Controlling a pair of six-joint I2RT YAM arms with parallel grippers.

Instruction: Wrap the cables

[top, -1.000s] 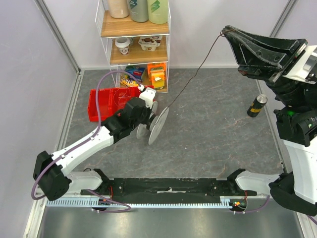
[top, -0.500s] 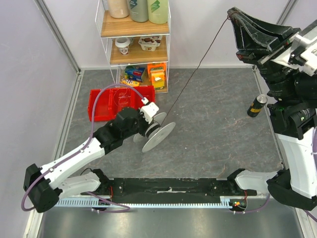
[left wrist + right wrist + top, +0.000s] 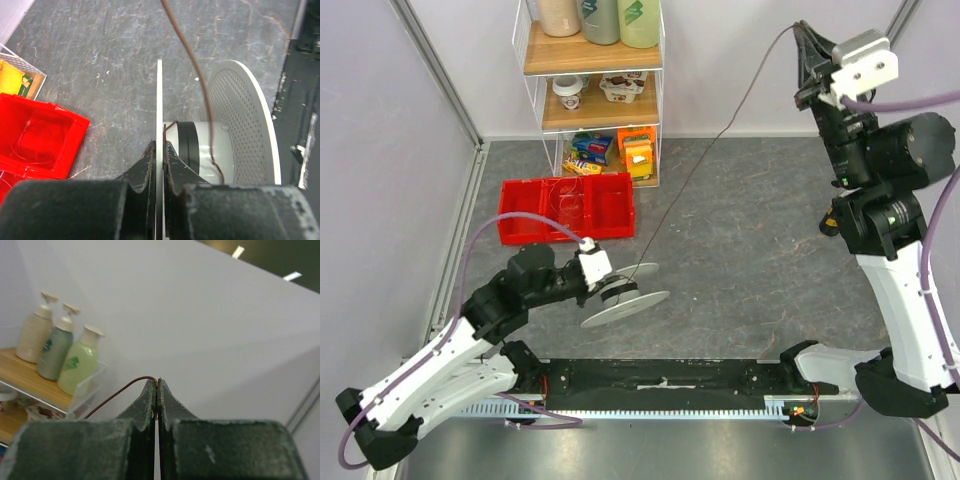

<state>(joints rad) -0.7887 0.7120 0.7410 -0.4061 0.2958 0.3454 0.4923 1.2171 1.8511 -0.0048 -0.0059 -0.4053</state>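
Left gripper (image 3: 160, 150): fingers squeezed together on the spool's near flange, with the disc edge-on between the pads in the wrist view.
Spool (image 3: 625, 303): right at the left fingertips and tilted. Its hub sits just past the pinched flange, and the perforated far flange lies further to that side, so its axle runs crosswise to the fingers.
Cable (image 3: 690, 170) at the hub: it drops in between the two flanges, just beside the left fingertips. A dark band around the hub looks like turns already laid, though that is a guess.
Cable's run: one thin dark line leaves the hub and climbs away to the right, well clear of the floor, up to the other arm.
Right gripper (image 3: 157, 385): raised high, fingers together and clamped on the cable at the very tips. The strand curls out to their left and heads down toward the spool.
Key relation: the cable's long axis stretches from one set of fingers to the other and meets the spool's axle roughly square. The left arm has the spool and the right arm has the far end.
Next move, as a judgement: winding needs this line to stay between the flanges while the spool turns or the right arm feeds in.
Risk: a sideways drift could send the strand over a flange rim.
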